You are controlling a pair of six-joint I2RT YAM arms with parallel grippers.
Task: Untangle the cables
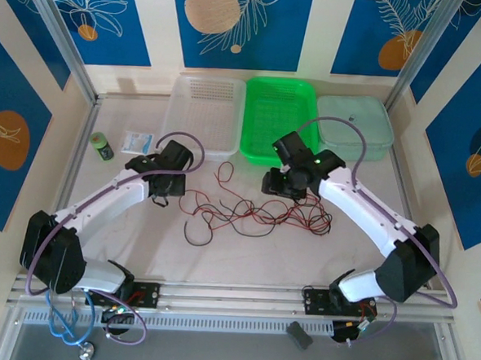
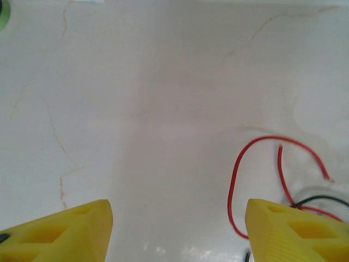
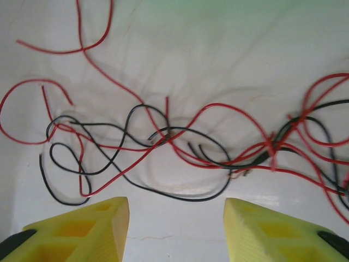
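Across the middle of the bench point(image 1: 243, 266), between the two arms, the cables point(image 1: 255, 213) lie as a loose, flattened sprawl, not a tight ball, so I judge the job partly done. A few red ends trail free toward the left, yet red and black strands cross and loop over one another in many places (most densely toward the right end, as the right wrist view shows), and no single wire lies apart from the rest. At the sprawl's left edge the left hand point(image 2: 177, 218) hangs well above bare bench, fingers spread wide with nothing between them and a red loop just beside one finger. Over the tangle's right part the right hand point(image 3: 177, 218) hovers, fingers likewise parted and empty. Both arms reach inward, elbows out and wrists bent downward.
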